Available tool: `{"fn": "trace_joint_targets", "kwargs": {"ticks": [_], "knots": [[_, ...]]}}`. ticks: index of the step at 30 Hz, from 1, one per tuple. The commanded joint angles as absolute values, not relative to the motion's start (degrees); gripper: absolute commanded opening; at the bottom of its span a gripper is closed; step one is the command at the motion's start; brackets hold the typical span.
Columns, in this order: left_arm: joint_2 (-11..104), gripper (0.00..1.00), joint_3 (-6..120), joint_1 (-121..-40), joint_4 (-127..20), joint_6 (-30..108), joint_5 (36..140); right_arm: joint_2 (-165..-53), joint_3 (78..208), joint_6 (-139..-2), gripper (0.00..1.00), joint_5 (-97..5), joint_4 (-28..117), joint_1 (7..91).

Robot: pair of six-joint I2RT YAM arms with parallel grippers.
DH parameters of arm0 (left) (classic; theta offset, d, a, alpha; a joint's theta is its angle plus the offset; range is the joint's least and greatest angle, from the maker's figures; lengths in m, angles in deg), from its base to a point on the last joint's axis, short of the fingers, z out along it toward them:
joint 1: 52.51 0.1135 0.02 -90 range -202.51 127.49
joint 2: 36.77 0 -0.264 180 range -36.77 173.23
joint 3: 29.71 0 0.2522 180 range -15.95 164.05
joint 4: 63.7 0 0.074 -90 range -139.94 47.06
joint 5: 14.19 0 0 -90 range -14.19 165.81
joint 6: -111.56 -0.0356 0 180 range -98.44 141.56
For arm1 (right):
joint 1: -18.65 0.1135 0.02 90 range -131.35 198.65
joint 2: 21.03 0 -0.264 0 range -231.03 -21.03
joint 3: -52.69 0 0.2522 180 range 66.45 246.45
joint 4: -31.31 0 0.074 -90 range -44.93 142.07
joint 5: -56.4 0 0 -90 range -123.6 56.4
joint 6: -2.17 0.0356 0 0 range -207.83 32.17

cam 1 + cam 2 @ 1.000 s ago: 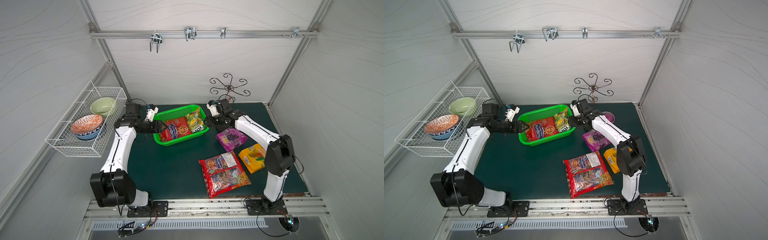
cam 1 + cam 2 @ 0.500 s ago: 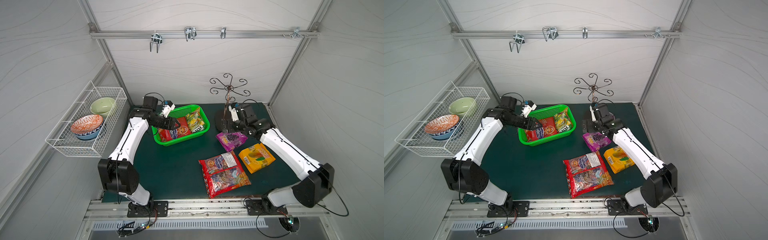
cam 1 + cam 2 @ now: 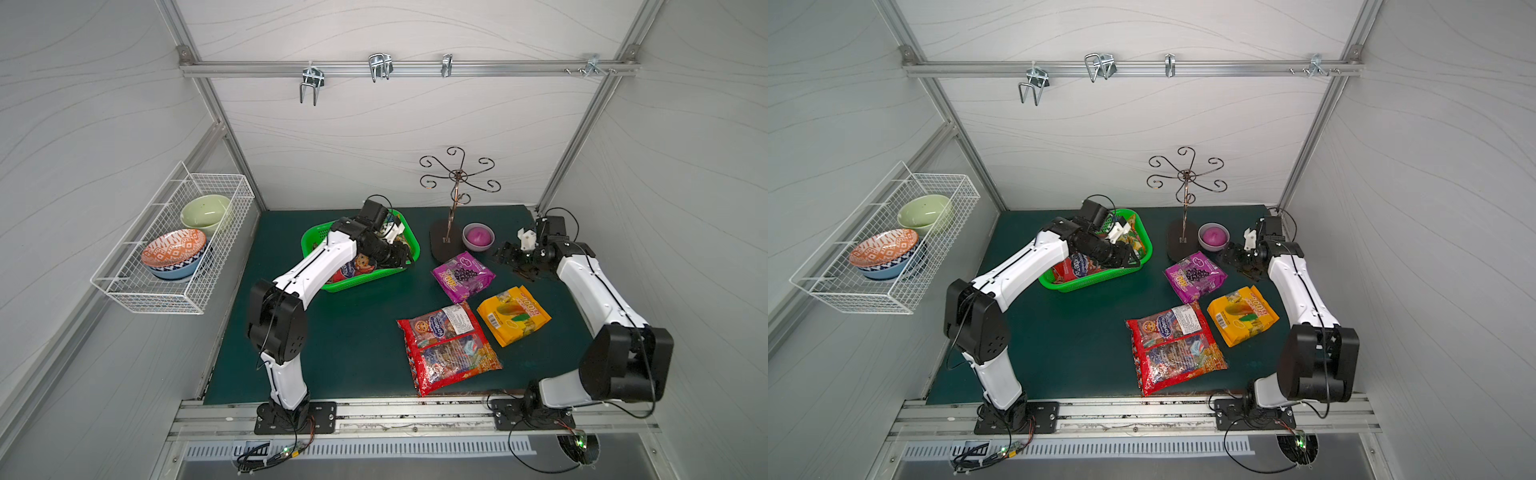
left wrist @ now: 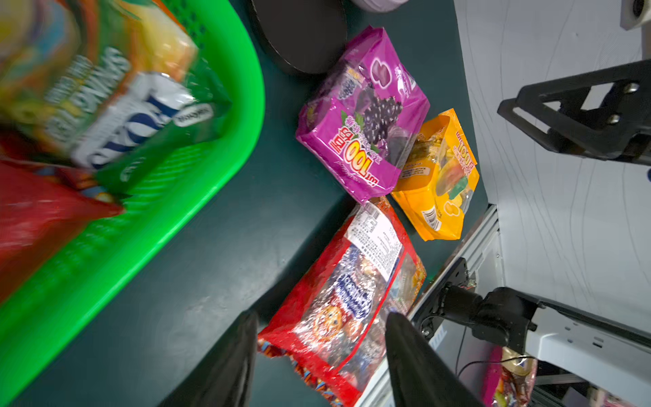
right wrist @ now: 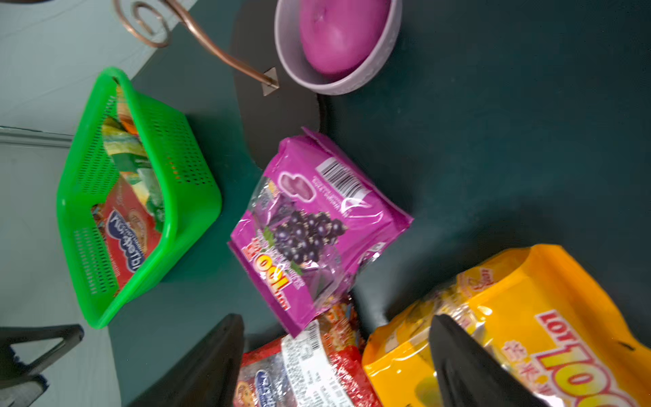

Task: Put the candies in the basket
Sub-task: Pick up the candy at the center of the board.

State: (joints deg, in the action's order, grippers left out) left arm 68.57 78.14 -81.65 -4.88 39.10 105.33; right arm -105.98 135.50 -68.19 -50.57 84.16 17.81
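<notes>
Dark green desk (image 3: 353,332) under white panel walls. At upper centre of both top views, bright green perforated plastic basket (image 3: 365,281), already holding one large glossy red candy bag (image 3: 1077,268) plus small orange and green bags (image 5: 130,155) at its far end. Out on the desk, right of centre: purple grape candy bag (image 3: 463,276), yellow-orange fruit candy bag (image 3: 513,313) just beside it, second large red bag (image 3: 446,347) below both, top edge close against the purple one.

Left jaws above the basket's right-hand end, apart and empty. Right jaws over the desk toward the right edge of the frame, just right of a small pink bowl (image 3: 478,237), also apart, nothing between them.

Judged about halfway: three bags in, three to go. Step in hand looks like a reach for the next bag, with purple nearest the right jaws. Next move: come down over one crimped edge, pinch firmly because the film is slippery, lift clear of the neighbours, carry over the rim, release.
</notes>
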Motion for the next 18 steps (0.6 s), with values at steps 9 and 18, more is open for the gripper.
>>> {"fn": "trace_joint_targets", "kwargs": {"ticks": [9, 18], "knots": [[81.2, 0.58, 81.1, -88.0, -19.6, 54.9, 102.1, -117.7, 138.0, -77.3, 0.48, -47.6, 80.4, 16.8], [89.3, 0.57, 87.5, -89.3, -22.5, 58.1, 102.1, -124.6, 141.3, -77.9, 0.41, -50.8, 80.6, 18.3]]}}
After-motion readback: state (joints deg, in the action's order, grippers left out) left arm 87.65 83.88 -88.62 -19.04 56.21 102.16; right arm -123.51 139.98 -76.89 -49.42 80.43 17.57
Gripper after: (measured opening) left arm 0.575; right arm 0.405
